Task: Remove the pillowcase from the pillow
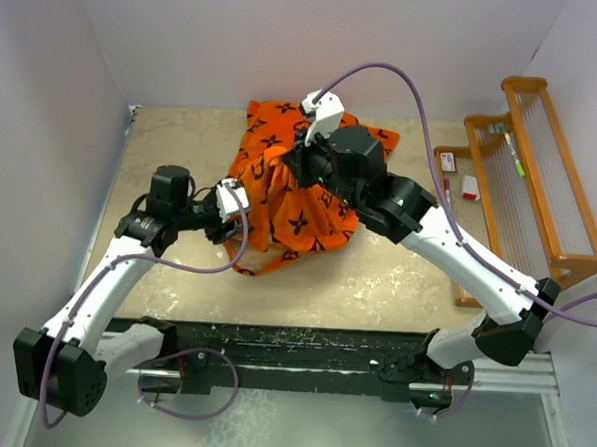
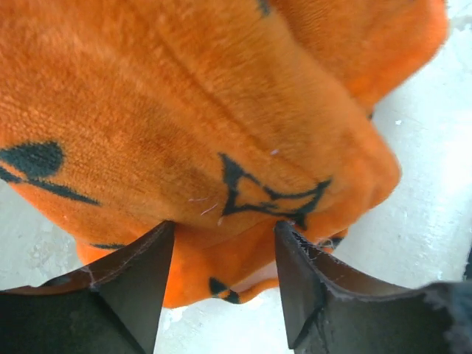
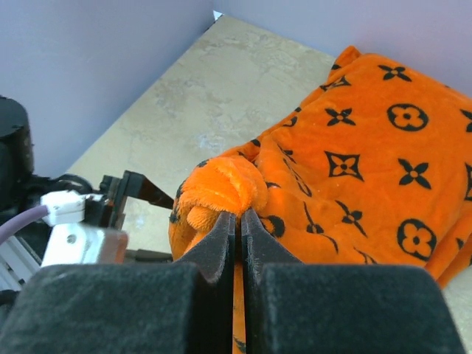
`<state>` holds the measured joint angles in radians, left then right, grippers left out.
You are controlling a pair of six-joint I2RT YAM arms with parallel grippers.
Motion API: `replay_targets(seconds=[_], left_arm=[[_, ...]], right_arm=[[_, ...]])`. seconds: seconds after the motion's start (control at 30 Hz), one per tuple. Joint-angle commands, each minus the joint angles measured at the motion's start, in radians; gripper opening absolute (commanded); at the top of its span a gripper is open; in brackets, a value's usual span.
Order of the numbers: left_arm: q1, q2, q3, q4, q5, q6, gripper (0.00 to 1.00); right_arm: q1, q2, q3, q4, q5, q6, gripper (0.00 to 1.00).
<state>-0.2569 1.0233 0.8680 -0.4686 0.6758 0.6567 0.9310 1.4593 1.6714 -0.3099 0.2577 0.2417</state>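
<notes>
Lying bunched near the middle of the beige stone-patterned bench (image 1: 396, 279), the bright orange plush pillowcase (image 1: 294, 218) with dark flower and diamond motifs forms a crumpled heap. The right gripper (image 3: 238, 215) reaches over it, and its jaws are pressed together on a small fold of the orange fabric. The left gripper (image 2: 221, 236) is at the left edge of the heap. Its jaws stand apart, with a thick fold of the pillowcase at their tips.

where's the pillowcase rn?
Top view: the pillowcase lies bunched centre-back on the table, between the arms. The right hand pinches a fold, and the left hand straddles its left edge.
</notes>
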Motion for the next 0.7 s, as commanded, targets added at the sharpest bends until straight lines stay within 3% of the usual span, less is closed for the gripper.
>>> replay_targets(seconds=[0.0, 0.13, 0.37, 0.43, 0.47, 0.57, 0.67], left_arm=[[-0.005, 0.066, 0.071, 0.071, -0.037, -0.027, 0.54], [-0.006, 0.129, 0.13, 0.069, 0.03, -0.063, 0.49], [-0.01, 0.242, 0.149, 0.116, -0.027, -0.101, 0.02], [-0.01, 0.255, 0.169, 0.079, -0.006, -0.07, 0.0], [-0.009, 0.248, 0.183, 0.031, 0.034, -0.023, 0.04], [-0.011, 0.139, 0.16, -0.031, 0.145, 0.104, 0.48], [-0.029, 0.017, 0.108, -0.093, 0.164, 0.269, 0.64]], right_arm=[[-0.027, -0.038, 0.04, 0.074, -0.035, -0.002, 0.0], [-0.05, -0.06, -0.025, 0.11, -0.06, 0.029, 0.0], [-0.136, -0.153, -0.204, 0.139, -0.029, 0.106, 0.0], [-0.191, -0.166, -0.249, 0.136, -0.018, 0.14, 0.0], [-0.227, -0.158, -0.256, 0.131, -0.025, 0.154, 0.0], [-0.313, -0.083, -0.217, 0.122, -0.069, 0.177, 0.0], [-0.357, 0.044, -0.075, 0.095, -0.122, 0.182, 0.0]])
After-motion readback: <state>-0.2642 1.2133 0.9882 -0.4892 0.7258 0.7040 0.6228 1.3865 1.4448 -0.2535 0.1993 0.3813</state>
